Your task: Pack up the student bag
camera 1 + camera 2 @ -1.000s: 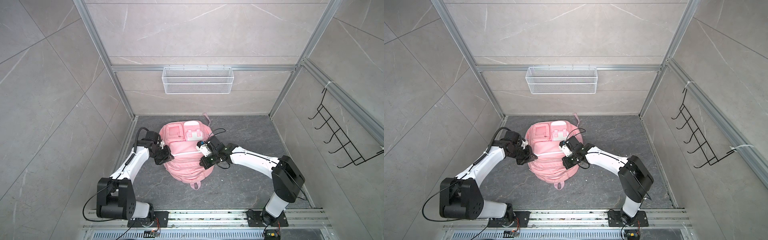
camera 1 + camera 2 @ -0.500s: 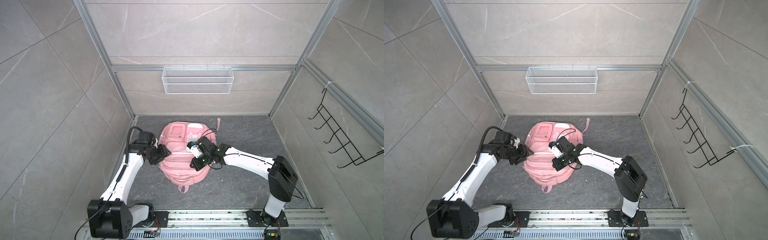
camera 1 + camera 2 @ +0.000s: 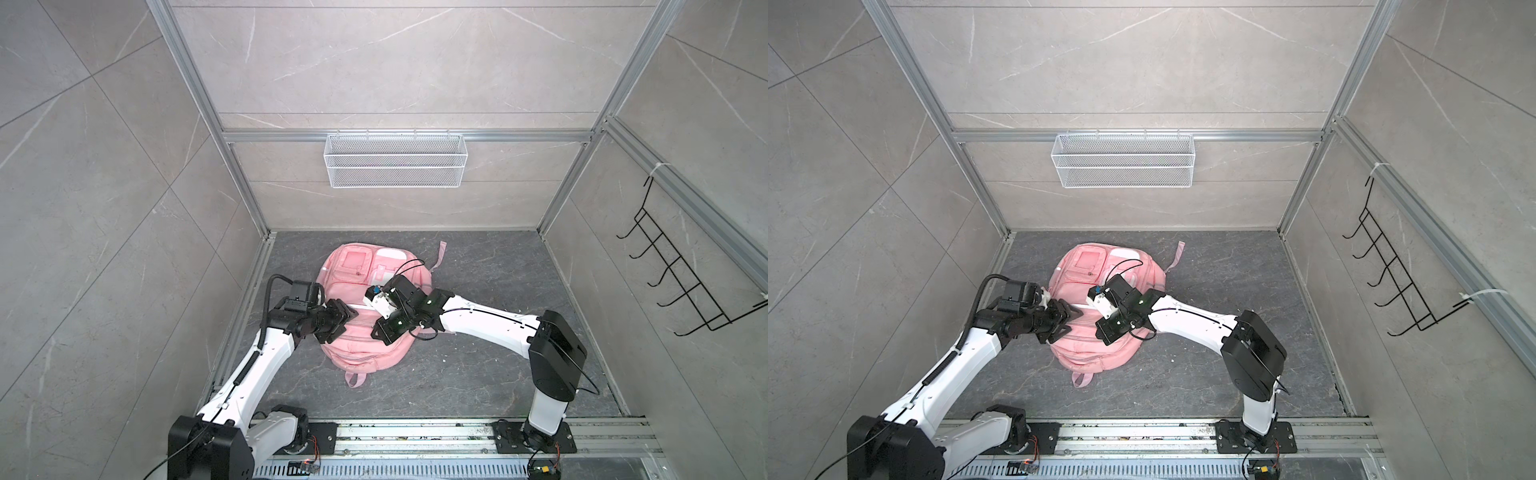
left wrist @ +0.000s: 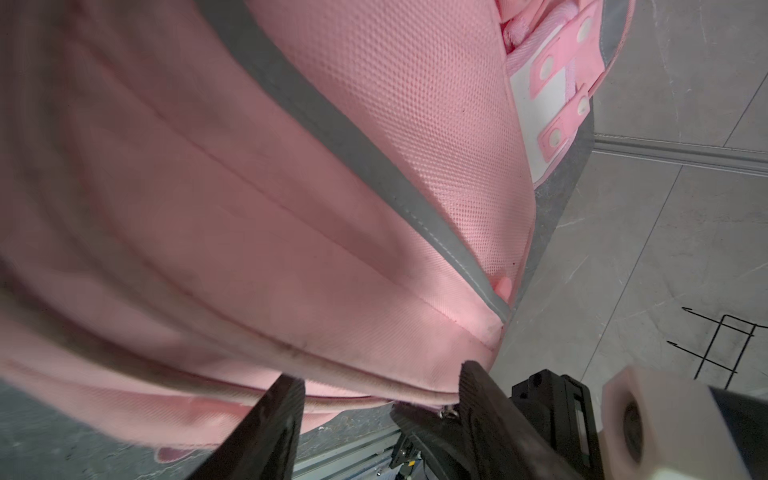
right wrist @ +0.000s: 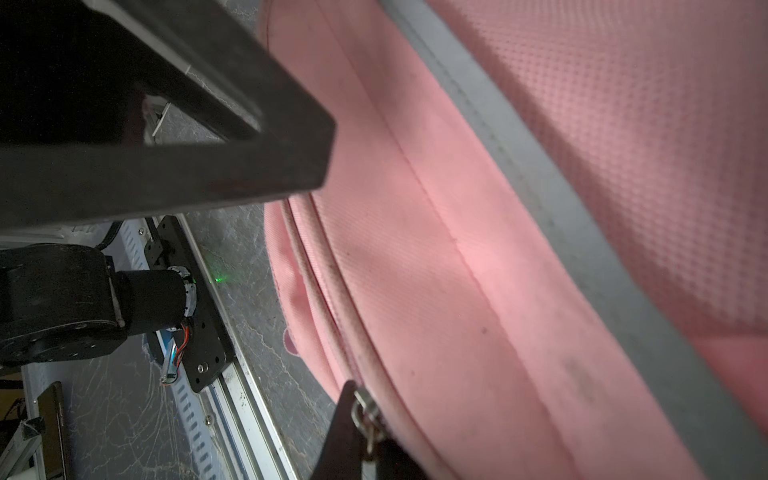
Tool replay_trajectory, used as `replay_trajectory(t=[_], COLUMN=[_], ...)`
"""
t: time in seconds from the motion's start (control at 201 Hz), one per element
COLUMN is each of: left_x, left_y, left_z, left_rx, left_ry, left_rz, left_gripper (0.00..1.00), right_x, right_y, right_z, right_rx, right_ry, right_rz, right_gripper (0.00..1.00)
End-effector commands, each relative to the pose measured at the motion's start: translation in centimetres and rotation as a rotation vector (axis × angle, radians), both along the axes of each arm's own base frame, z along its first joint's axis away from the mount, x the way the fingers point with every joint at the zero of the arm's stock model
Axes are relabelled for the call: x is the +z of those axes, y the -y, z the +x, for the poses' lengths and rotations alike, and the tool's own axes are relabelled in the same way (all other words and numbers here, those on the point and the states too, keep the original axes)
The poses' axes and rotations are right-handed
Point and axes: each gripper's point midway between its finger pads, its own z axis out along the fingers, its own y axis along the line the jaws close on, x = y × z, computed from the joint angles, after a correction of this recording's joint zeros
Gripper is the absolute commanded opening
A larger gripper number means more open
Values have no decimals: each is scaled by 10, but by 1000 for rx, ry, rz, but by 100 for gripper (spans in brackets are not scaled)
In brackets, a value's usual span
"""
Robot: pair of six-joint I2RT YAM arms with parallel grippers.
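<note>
- Placement: the student bag (image 3: 361, 353) lies flat on the dark floor (image 3: 478, 374), a little left of centre between my two arms. Its pockets face up, a small loop sits at its near end and a strap trails off far right.
- My left gripper (image 4: 380, 399) is released. Its jaws stand apart at the bag's left edge, by the zip seam, with nothing clamped. I cannot tell whether they touch the cloth.
- My right gripper (image 5: 353, 436) is clenched over the middle of the bag. The metal zip pull (image 5: 365, 411) sits right at its fingertips in the right wrist view, so I read that as a pinch on the pull.
- I judge the bag to be soft and limp, because the fabric sags into folds around the zip line. It will cave and slide along the floor rather than resist a tug.
- It looks slack, so I expect little weight, though I cannot see inside.
- The woven cloth should not be slippery, but a flat panel gives the jaws nothing to bite on.
- I think the best holds are the zip pull, the piped seam beside the zip, the near loop and the strap.
- I would pin the edge with the left jaws while the right works the zip, or the whole bag follows.
</note>
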Motion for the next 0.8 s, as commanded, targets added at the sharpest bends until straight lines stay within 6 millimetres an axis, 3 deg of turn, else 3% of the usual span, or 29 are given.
replay_trajectory(t=[0.0, 0.11, 0.383, 0.553, 0.797], left_x=[2, -5, -8, -12, -17], left_y=[12, 17, 7, 6, 4], left_z=[17, 20, 11, 10, 10], left_rx=[25, 14, 34, 34, 20], left_ry=[35, 13, 5, 0, 8], left_rz=[-18, 6, 50, 51, 75], left_gripper=[56, 48, 0, 0, 0], right_x=[19, 18, 22, 13, 13], right_y=[-25, -28, -20, -1, 53], right_z=[-8, -11, -12, -7, 24], right_rx=[53, 63, 44, -9, -154], right_ry=[17, 22, 40, 28, 33], right_rz=[86, 84, 82, 30, -8], right_gripper=[0, 0, 0, 0, 0])
